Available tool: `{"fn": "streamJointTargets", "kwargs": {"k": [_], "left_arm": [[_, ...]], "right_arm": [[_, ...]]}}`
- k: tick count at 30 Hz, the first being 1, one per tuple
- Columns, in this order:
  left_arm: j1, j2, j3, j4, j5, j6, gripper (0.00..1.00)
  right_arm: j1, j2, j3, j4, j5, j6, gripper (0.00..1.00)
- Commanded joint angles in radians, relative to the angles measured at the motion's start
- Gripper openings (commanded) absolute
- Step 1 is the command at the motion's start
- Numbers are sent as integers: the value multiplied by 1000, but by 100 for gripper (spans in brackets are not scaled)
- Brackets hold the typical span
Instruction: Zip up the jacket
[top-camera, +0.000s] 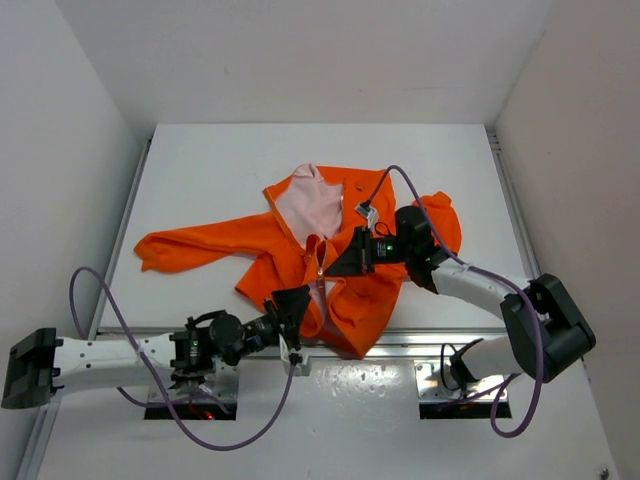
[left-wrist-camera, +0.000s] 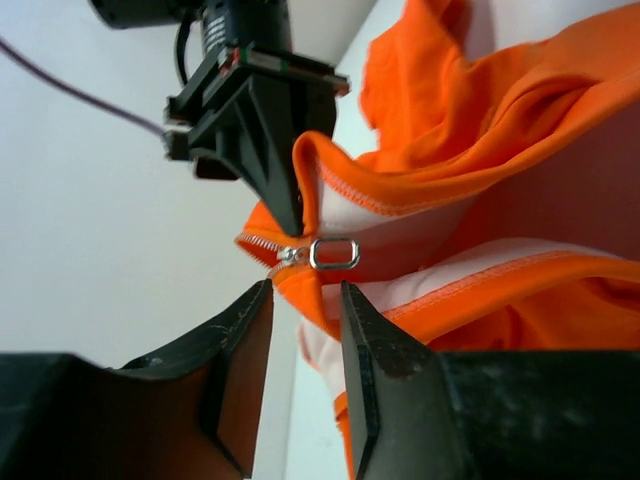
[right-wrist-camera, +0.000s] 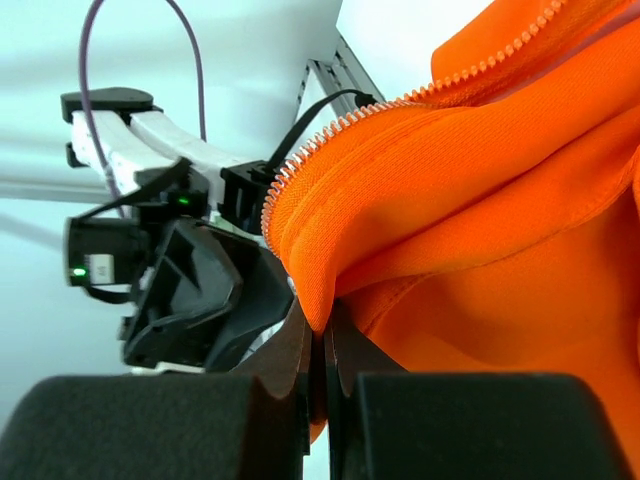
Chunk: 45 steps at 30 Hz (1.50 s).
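The orange jacket (top-camera: 265, 245) lies spread on the white table (top-camera: 220, 170) with its pink lining (top-camera: 305, 205) showing at the collar. My right gripper (top-camera: 337, 262) is shut on a fold of the jacket's front edge (right-wrist-camera: 330, 250), just below the zipper teeth (right-wrist-camera: 340, 125). My left gripper (top-camera: 297, 300) stands at the hem. Its jaws are apart in the left wrist view, on either side of the hem corner (left-wrist-camera: 300, 292) without pinching it. The silver zipper pull (left-wrist-camera: 335, 253) sits just beyond the left gripper (left-wrist-camera: 305, 290), under the tip of the right gripper's finger (left-wrist-camera: 285, 205).
One sleeve (top-camera: 180, 250) stretches out to the left and the other sleeve (top-camera: 445, 215) bunches behind the right arm. A metal rail (top-camera: 420, 349) runs along the table's near edge. White walls close in both sides, and purple cables (top-camera: 105, 305) loop beside the arms.
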<state>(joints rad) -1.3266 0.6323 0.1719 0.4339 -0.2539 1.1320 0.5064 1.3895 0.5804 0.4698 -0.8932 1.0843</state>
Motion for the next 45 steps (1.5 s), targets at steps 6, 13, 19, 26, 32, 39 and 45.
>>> {"fn": "streamJointTargets", "kwargs": {"k": [6, 13, 19, 26, 32, 39, 45], "left_arm": [[-17, 67, -139, 425, -137, 165, 43], [-17, 115, -164, 503, -146, 187, 43], [-17, 181, -164, 563, -137, 207, 43], [-17, 237, -155, 600, -128, 207, 43], [-17, 276, -155, 652, -128, 227, 43], [-8, 354, -135, 727, -146, 236, 43], [10, 385, -126, 775, -146, 247, 43]], "right_arm": [[-5, 14, 76, 47, 5, 138, 0], [-5, 42, 104, 32, 13, 232, 0], [0, 54, 124, 24, 27, 270, 0], [6, 62, 183, -5, 33, 310, 0], [26, 60, 187, -8, 39, 333, 0], [46, 59, 177, -7, 37, 338, 0], [52, 57, 173, -8, 37, 341, 0]]}}
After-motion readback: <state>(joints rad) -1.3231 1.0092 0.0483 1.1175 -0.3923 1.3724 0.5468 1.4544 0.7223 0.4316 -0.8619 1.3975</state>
